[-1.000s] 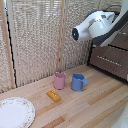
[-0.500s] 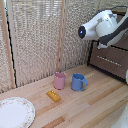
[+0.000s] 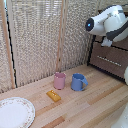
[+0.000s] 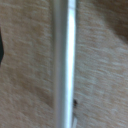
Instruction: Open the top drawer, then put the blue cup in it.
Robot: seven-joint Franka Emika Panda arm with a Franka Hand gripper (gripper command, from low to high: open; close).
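Observation:
The blue cup [image 3: 77, 82] stands upright on the wooden table, its handle toward the exterior view's right. My white arm reaches to the dark brown dresser [image 3: 112, 65] at the exterior view's upper right and covers most of its upper part. The fingers of my gripper do not show there. In the wrist view, the top drawer [image 4: 30, 75] fills the picture from very close, with its silver bar handle [image 4: 64, 65] running down the middle. A dark shape sits at that picture's edge. The drawer fronts look shut.
A pink cup [image 3: 59, 80] stands just beside the blue cup. In front of them lies a small yellow block [image 3: 53, 95]. A white plate [image 3: 14, 112] sits at the table's near corner on the exterior view's left. Slatted blinds [image 3: 40, 40] form the back wall.
The arm has moved toward the exterior view's right, closer to the dresser. The cups, block and plate have stayed put.

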